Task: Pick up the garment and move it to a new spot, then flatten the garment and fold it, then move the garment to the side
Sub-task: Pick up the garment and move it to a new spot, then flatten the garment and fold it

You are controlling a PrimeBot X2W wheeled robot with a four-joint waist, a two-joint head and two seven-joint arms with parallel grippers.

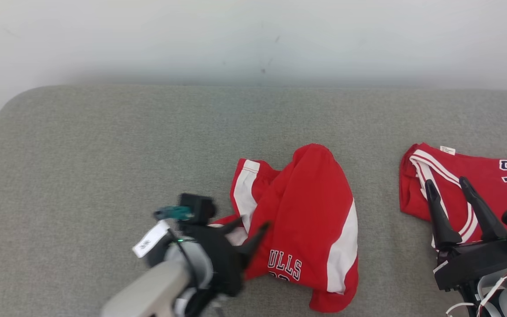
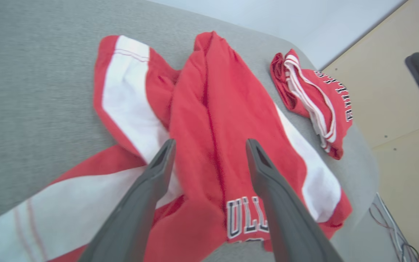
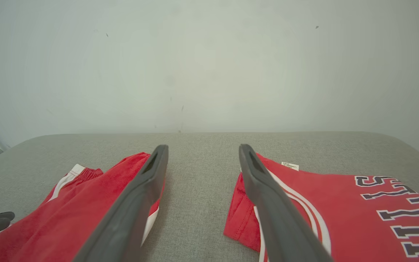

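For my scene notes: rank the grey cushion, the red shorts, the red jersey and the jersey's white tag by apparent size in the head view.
1. grey cushion
2. red shorts
3. red jersey, though the picture's edge cuts it off, so its full size is unsure
4. white tag

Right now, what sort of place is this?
Probably an indoor lab or test room: a grey padded surface against a white wall, red shorts and a red jersey on it, loose cables on the floor.
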